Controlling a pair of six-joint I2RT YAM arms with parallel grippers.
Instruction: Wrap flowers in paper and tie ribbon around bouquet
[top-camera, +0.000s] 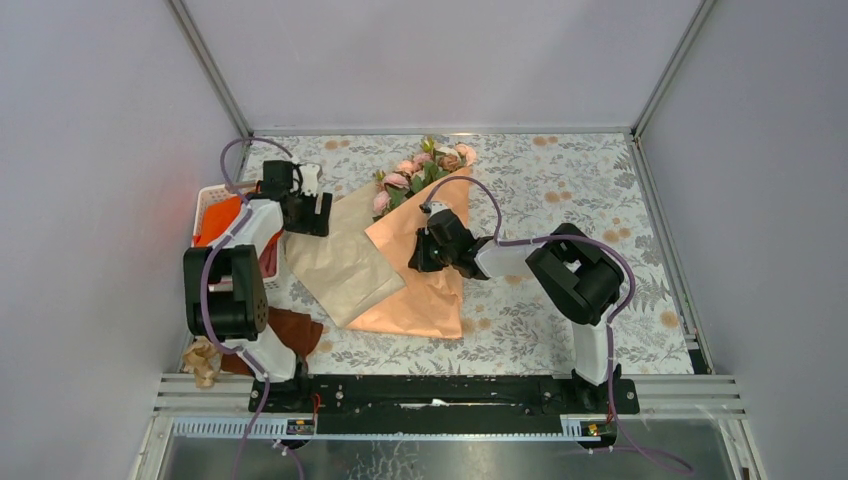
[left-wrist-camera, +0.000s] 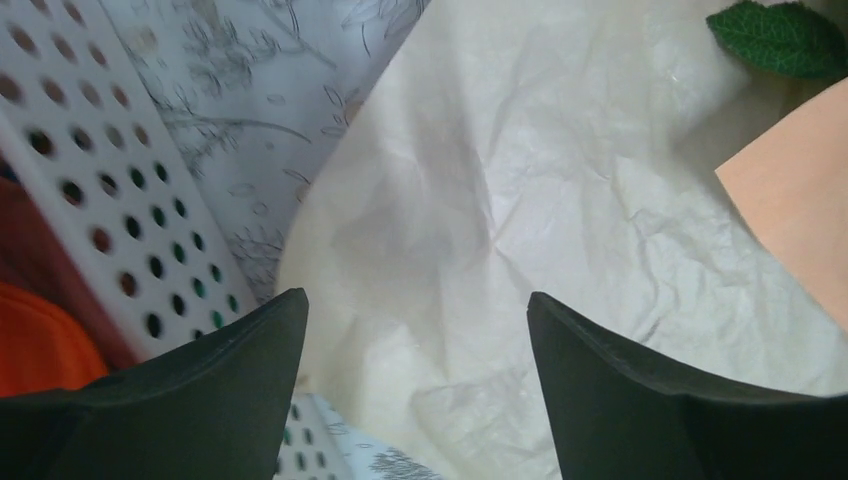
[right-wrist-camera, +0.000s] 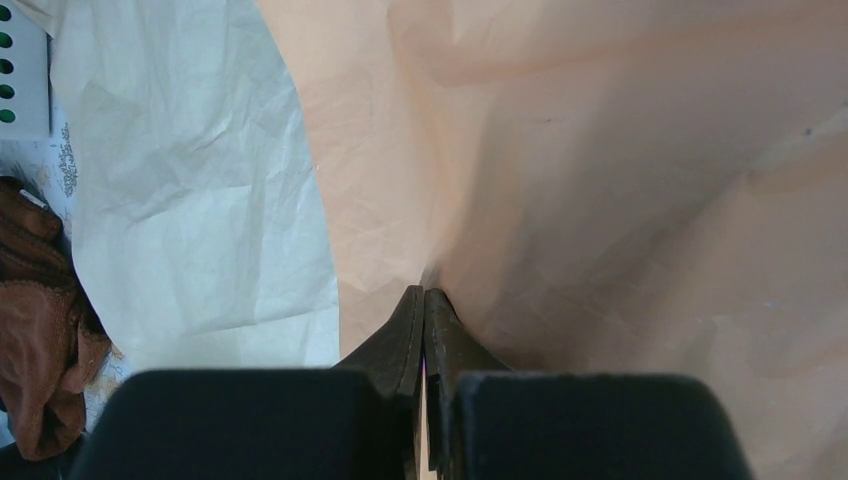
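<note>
My right pincer (right-wrist-camera: 424, 296) was clamped shut on a fold of the paper (right-wrist-camera: 620, 180) at the middle of the desk (top-camera: 600, 180). I judged this held the wrap round the flowers (top-camera: 418, 170), which lay toward the far edge. My left pincer (left-wrist-camera: 415, 310) hung wide open and empty.

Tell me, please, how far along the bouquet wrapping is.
Done: the flowers lie at the paper's far corner. In hand: the right gripper pinches a paper fold; the left gripper hangs open over the pale sheet. Left: closing the cone, tying; no ribbon visible.
</note>
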